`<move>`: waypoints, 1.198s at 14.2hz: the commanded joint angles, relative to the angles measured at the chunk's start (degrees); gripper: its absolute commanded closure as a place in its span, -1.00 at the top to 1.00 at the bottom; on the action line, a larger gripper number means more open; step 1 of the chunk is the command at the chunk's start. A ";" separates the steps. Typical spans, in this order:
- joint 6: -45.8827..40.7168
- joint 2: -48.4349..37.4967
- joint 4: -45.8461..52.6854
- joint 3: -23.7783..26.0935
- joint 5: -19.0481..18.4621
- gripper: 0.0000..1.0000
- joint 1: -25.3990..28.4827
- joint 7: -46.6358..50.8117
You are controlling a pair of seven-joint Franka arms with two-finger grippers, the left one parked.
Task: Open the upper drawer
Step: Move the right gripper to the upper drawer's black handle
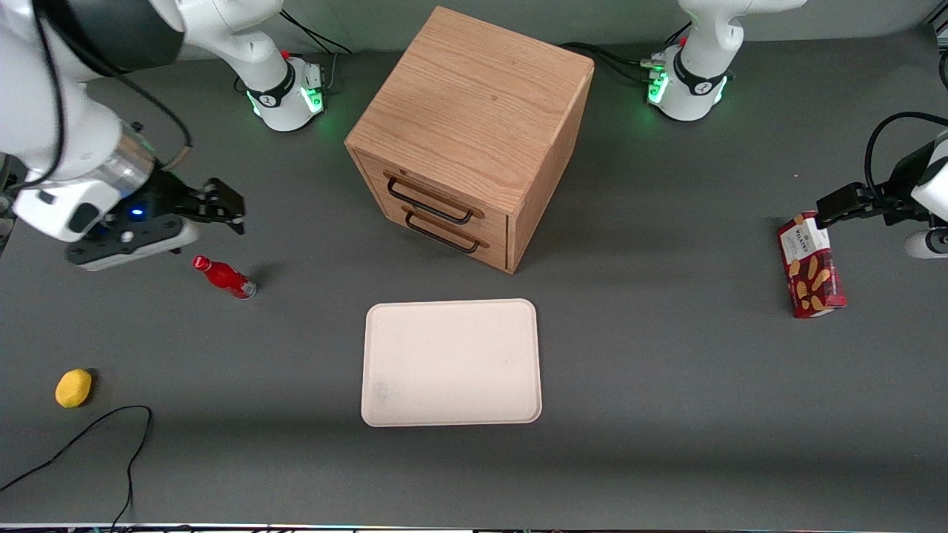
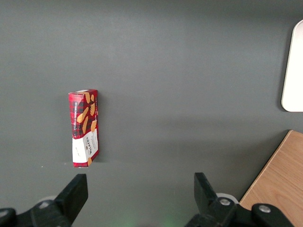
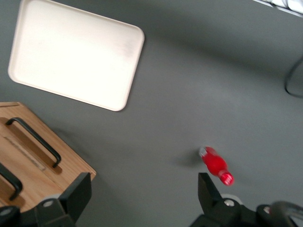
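The oak cabinet (image 1: 474, 111) stands mid-table, its front turned toward the working arm's end. The upper drawer (image 1: 444, 194) is shut, with its black bar handle (image 1: 429, 200) above the lower drawer's handle (image 1: 442, 235). My right gripper (image 1: 222, 203) hovers over the table toward the working arm's end, well apart from the cabinet, open and empty. In the right wrist view the gripper (image 3: 143, 184) shows its two fingers spread wide over bare table. The cabinet front (image 3: 38, 161) shows there with part of the upper handle (image 3: 10, 182) and the whole lower handle (image 3: 34, 140).
A red bottle (image 1: 224, 277) stands on the table just nearer the front camera than the gripper; it also shows in the right wrist view (image 3: 216, 165). A white tray (image 1: 452, 363) lies in front of the cabinet. A yellow lemon (image 1: 73, 388), a black cable (image 1: 89, 444) and a cookie box (image 1: 811, 265) lie around.
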 commanded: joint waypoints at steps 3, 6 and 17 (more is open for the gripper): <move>1.07 6.54 5.99 -0.72 2.01 1.00 8.12 -6.47; 1.16 8.21 6.78 -0.64 3.42 1.00 11.03 -8.96; 0.37 8.75 6.61 1.65 2.99 1.00 18.60 -15.28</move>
